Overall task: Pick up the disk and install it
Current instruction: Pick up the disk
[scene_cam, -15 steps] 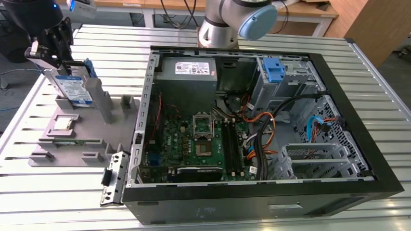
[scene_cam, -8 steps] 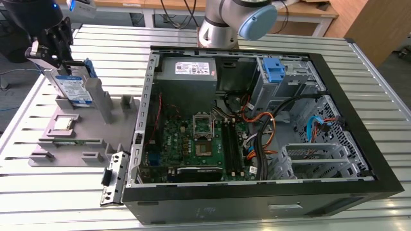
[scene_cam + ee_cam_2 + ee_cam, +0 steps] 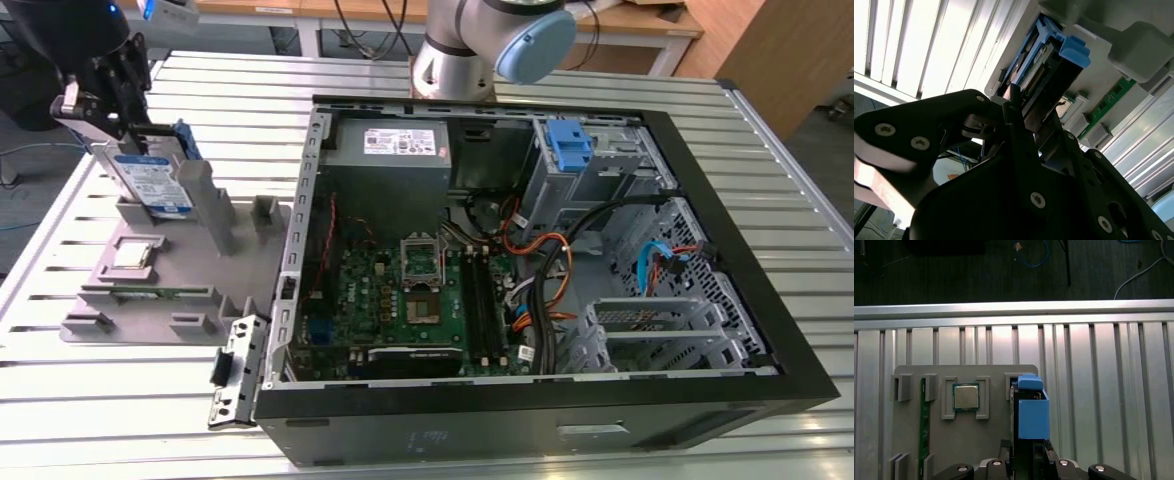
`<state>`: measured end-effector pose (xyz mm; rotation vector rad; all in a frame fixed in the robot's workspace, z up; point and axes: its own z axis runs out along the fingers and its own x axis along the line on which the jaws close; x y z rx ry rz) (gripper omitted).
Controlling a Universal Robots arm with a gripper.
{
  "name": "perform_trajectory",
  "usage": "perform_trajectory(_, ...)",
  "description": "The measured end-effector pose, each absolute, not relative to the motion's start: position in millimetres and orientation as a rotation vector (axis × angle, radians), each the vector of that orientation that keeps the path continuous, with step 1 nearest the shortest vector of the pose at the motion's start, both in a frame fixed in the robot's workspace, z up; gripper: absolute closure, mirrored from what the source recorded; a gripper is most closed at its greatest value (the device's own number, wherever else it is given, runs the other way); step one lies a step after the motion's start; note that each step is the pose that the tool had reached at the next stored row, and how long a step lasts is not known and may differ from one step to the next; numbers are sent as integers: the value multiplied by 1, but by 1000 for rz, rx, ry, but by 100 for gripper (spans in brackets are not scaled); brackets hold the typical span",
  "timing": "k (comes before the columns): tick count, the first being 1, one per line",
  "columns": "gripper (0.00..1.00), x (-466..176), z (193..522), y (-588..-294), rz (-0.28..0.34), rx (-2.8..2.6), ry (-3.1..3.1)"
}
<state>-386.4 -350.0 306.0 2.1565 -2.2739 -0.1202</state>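
Gripper (image 3: 138, 138) closure was narrow, with the jaws clamped on the upper end of the disk (image 3: 151, 182). The disk stood upright on edge at the exterior view's left, over the far end of the grey fixture plate (image 3: 247, 245). Its lower edge sat in a fixture slot. In the first wrist view, the disk (image 3: 1032, 417) stood just beside a processor chip (image 3: 965, 396) and a green memory module (image 3: 924, 425), both seated in the plate. The open computer case (image 3: 747, 260) lay on the slatted table (image 3: 120, 420) at the exterior view's right, apart from the disk, with a blue bracket (image 3: 570, 145) in its far bay.
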Motion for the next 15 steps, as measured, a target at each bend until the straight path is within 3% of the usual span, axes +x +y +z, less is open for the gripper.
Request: perform_trajectory(15,65,-386,306,-350,-102,2149,-2267)
